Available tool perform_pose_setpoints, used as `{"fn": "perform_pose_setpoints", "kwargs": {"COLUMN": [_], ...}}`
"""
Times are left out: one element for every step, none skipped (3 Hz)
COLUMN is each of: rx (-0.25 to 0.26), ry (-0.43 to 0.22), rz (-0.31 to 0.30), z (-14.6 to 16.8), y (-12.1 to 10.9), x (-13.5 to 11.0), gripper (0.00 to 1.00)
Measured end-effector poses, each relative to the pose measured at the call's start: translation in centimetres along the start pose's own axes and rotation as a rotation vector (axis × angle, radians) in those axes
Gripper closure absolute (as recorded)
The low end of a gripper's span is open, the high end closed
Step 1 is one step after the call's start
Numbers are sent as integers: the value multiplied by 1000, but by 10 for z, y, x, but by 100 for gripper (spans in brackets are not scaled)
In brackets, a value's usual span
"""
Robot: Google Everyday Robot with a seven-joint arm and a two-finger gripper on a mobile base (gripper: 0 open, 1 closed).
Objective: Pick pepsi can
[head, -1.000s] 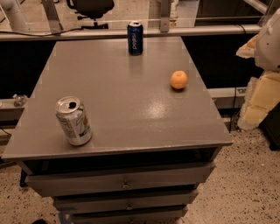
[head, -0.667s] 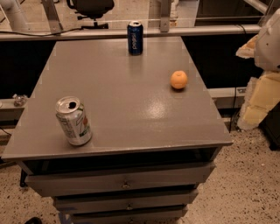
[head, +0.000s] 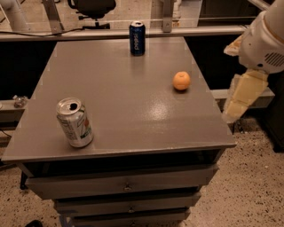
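Note:
The pepsi can (head: 137, 38) is dark blue with a silver top and white vertical lettering. It stands upright at the far edge of the grey table (head: 120, 102), near the middle. My gripper (head: 243, 96) is cream-coloured and hangs from the white arm (head: 265, 40) at the right. It is off the table's right edge, level with the table's middle. It is far from the pepsi can and touches nothing.
A silver-white can (head: 74, 123) with green and red marks stands opened near the front left corner. An orange (head: 181, 81) lies near the right edge. Drawers (head: 126, 185) sit under the tabletop. A rail (head: 88, 33) and an office chair (head: 91, 9) are behind the table.
The arm and gripper have shifted a little to the left, toward the table's right edge. The cans and the orange have not moved.

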State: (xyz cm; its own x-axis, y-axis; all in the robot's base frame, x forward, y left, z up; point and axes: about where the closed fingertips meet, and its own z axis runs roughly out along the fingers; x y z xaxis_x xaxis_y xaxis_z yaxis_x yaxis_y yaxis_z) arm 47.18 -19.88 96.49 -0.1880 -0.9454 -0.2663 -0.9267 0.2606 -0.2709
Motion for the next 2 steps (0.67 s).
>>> {"fn": "perform_pose_setpoints", "kwargs": {"rx": [12,31], "ry": [-92,-201], "rz": [21,63], "z": [32,57], "y": [-34,-71], "x": [-22,-45], "gripper": [0,0]}}
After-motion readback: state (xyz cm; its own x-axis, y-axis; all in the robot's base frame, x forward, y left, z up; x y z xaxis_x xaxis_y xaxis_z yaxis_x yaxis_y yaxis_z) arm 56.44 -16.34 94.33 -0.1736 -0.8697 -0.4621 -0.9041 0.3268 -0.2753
